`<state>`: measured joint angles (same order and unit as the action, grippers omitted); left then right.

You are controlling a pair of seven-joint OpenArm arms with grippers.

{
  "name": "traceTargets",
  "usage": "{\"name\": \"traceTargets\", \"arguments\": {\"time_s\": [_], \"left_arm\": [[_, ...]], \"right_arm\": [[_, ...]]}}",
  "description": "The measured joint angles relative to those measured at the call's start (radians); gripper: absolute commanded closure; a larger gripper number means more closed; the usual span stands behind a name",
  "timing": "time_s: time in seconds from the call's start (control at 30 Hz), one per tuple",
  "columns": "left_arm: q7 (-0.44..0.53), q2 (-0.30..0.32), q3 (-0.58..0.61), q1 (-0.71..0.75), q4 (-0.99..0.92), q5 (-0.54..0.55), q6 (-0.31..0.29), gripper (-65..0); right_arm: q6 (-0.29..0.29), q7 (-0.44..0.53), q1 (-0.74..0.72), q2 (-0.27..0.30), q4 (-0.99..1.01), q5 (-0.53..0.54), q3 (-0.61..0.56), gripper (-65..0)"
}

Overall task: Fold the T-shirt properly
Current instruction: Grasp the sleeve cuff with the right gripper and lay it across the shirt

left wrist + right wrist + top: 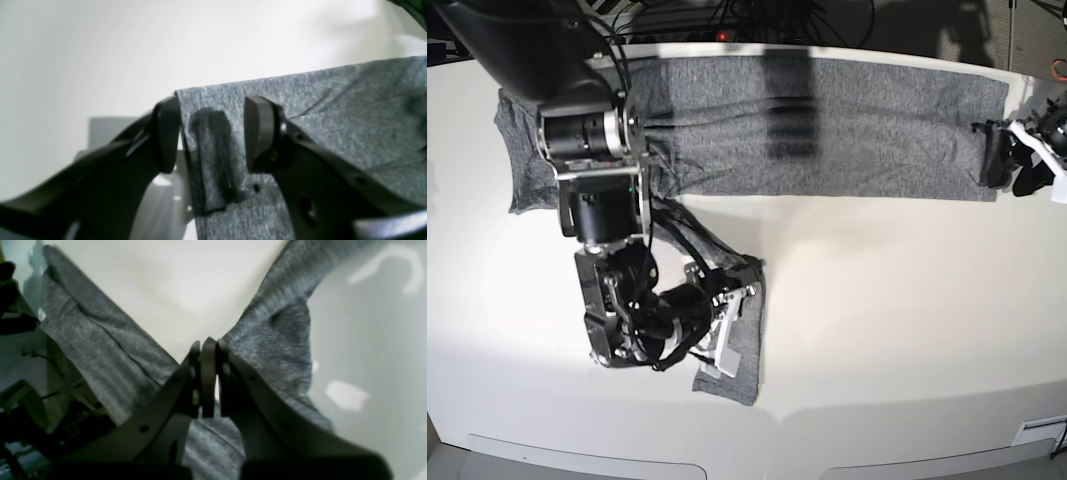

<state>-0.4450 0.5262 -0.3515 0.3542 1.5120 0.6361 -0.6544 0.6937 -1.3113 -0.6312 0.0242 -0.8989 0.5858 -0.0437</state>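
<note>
The grey T-shirt (827, 130) lies spread in a long band across the back of the white table (897, 330). One sleeve (742, 350) trails toward the front at centre-left. My right gripper (732, 295) is shut on that sleeve; in the right wrist view its fingertips (205, 373) meet with the T-shirt's fabric (277, 336) draping off both sides. My left gripper (1000, 165) stands open at the shirt's right end. In the left wrist view the shirt's corner (213, 110) lies between the two spread fingers (165, 133), untouched by the right one.
The right arm's bulky body (592, 150) hangs over the shirt's left part and hides some of it. Cables and a power strip (717, 35) run behind the table's back edge. The table's front edge (777, 415) is near the sleeve's end.
</note>
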Motion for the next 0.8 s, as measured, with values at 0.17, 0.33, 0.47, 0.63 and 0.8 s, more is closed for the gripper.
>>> {"name": "traceTargets", "arguments": {"time_s": [0.17,0.33,0.47,0.63,0.8], "left_arm": [[0.001,0.000,0.000,0.000,0.000,0.000,0.000,-30.0],[0.001,0.000,0.000,0.000,0.000,0.000,0.000,-30.0],[0.000,0.000,0.000,0.000,0.000,0.000,0.000,-30.0],[0.000,0.000,0.000,0.000,0.000,0.000,0.000,-30.0],[0.000,0.000,0.000,0.000,0.000,0.001,0.000,-30.0]], "right_arm": [[0.000,-0.008,0.134,-0.005,-0.174,0.007,-0.128,0.0],[0.001,-0.015,0.277,-0.010,-0.439,0.037,-0.235,0.0],[-0.031,-0.017,0.363,-0.008,-0.636,0.038,-0.280,0.0],[-0.031,-0.016,0.471,-0.010,-0.729,0.038,-0.312,0.0],[-0.031,-0.022,0.554,-0.039,-0.743,0.037,-0.318,0.0]]}}
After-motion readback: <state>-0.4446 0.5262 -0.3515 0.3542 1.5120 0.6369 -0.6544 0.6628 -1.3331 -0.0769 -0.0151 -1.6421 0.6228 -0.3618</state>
